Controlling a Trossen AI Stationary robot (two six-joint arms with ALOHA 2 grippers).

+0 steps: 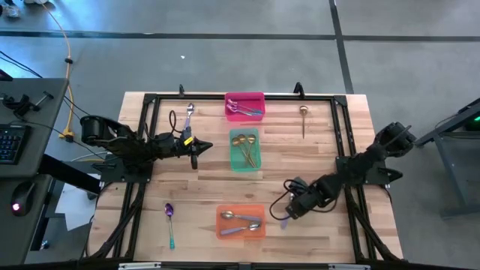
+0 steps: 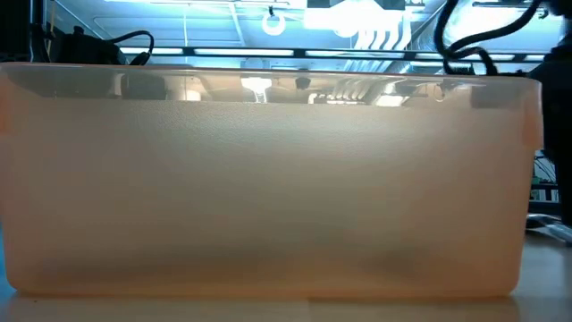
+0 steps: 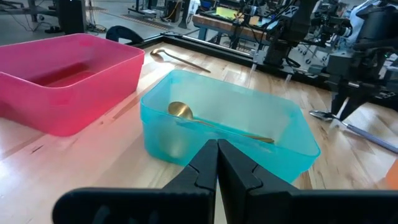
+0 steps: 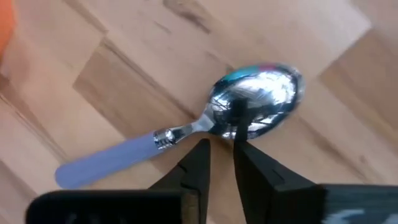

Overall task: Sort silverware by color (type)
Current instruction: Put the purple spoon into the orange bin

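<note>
A spoon (image 4: 186,130) with a silver bowl and a lavender handle (image 1: 284,222) lies flat on the table, right of the orange bin (image 1: 241,223). My right gripper (image 4: 221,148) (image 1: 288,213) points steeply down over it. Its fingers stand a narrow gap apart at the bowl's base. My left gripper (image 3: 217,155) (image 1: 193,150) is shut and holds nothing, level beside the teal bin (image 3: 186,146). That bin holds gold spoons (image 3: 180,111). Silver spoons lie in the orange bin, and more utensils lie in the pink bin (image 1: 245,106). My right gripper comes at the spoon from above, slanting, with its fingertips (image 4: 244,146) at the bowl's edge beside the neck (image 4: 219,129). One fingertip meets its own reflection in the bowl. Whether it touches the spoon I cannot tell. The spoon lies flat on the wood.
Loose on the table lie a gold spoon (image 1: 303,117) at the far right, a silver spoon (image 1: 189,114) at the far left and a purple spoon with a teal handle (image 1: 170,223) at the near left. The orange bin's wall (image 2: 268,179) fills the low view.
</note>
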